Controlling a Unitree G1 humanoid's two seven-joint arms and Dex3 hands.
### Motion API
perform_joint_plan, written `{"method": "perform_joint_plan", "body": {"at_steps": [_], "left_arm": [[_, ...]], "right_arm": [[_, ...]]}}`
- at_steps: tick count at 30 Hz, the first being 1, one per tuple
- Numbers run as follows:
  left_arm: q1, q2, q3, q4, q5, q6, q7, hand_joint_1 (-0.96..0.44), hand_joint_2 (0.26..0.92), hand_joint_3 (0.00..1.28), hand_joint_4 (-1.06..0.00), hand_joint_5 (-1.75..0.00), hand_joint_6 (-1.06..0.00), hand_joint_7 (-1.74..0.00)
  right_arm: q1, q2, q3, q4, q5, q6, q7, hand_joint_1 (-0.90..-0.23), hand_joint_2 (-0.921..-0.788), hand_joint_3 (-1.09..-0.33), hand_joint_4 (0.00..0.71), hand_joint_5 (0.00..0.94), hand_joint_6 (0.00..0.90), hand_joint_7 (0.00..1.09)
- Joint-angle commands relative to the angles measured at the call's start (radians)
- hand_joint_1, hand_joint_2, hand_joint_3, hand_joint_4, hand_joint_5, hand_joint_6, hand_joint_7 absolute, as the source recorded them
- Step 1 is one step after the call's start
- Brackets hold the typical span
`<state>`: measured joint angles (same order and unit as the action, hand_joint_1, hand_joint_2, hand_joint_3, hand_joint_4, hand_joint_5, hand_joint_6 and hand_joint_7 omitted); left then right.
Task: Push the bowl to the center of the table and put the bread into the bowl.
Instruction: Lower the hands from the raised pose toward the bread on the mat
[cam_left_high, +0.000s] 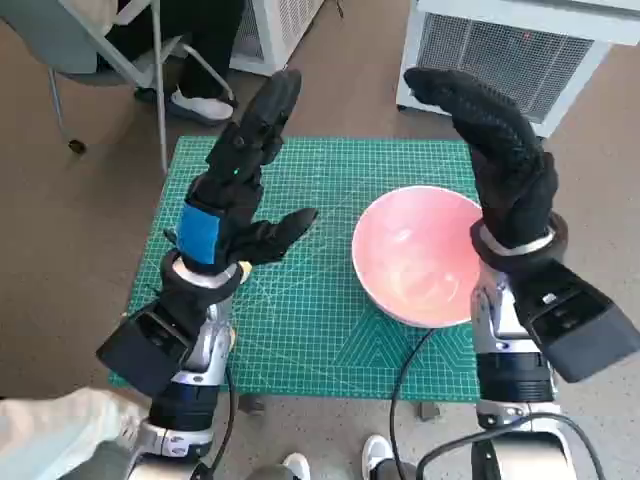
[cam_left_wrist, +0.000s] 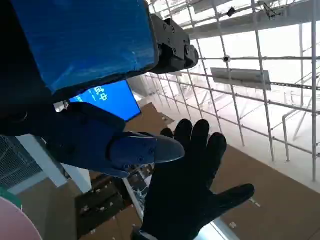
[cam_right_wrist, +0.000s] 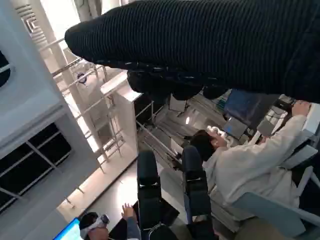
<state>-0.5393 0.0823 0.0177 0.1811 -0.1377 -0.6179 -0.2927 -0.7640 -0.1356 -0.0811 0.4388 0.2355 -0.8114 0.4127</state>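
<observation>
Starting from the hands, we see the left hand (cam_left_high: 240, 190) raised above the left half of the green cutting mat (cam_left_high: 300, 330), its fingers spread apart and its thumb pointing toward the bowl, holding nothing. The right hand (cam_left_high: 495, 150) is likewise lifted, its gloved fingers extended and apart, empty, standing over the far right edge of the pink bowl (cam_left_high: 415, 255) without visibly touching it. In the left wrist view the gloved right hand appears as an open palm against the ceiling, which confirms that both hands face upward and away from the table. The bowl sits upright on the right half of the mat, off centre and empty. We find the bread partly visible in the head view, on the mat by the left arm, which hides most of it. We judge that the first step, pushing the bowl, has not begun. The next move would call for lowering the right hand to the bowl's outer right wall and sliding it leftward to mid-mat, keeping the push low so that the bowl does not tip. Beyond the mat, a white grilled cabinet (cam_left_high: 520, 50) and a chair (cam_left_high: 100, 45) stand on the floor; a seated person shows in the right wrist view.
</observation>
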Motion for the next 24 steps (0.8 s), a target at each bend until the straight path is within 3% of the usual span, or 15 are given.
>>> {"method": "perform_joint_plan", "body": {"at_steps": [1,19,24], "left_arm": [[0.003,0.01,0.008,0.002,-0.014,0.001,-0.006,-0.54,0.921,0.31,-0.23,0.0,-0.33,-0.01],[-0.013,0.018,0.021,0.003,-0.029,0.014,-0.009,-0.54,0.921,0.31,-0.23,0.0,-0.35,-0.02],[-0.013,0.016,0.022,0.004,-0.031,0.015,-0.009,-0.53,0.921,0.31,-0.24,-0.01,-0.35,-0.02]], "right_arm": [[0.022,0.006,-0.001,0.016,-0.01,-0.004,-0.008,-0.546,-0.921,-0.808,0.245,0.008,-0.001,0.58],[0.022,0.007,-0.002,0.06,0.001,-0.036,0.002,-0.565,-0.921,-0.803,0.245,0.007,-0.001,0.57],[0.041,-0.004,-0.01,0.034,0.012,-0.03,0.001,-0.56,-0.921,-0.813,0.242,0.005,-0.001,0.57]]}}
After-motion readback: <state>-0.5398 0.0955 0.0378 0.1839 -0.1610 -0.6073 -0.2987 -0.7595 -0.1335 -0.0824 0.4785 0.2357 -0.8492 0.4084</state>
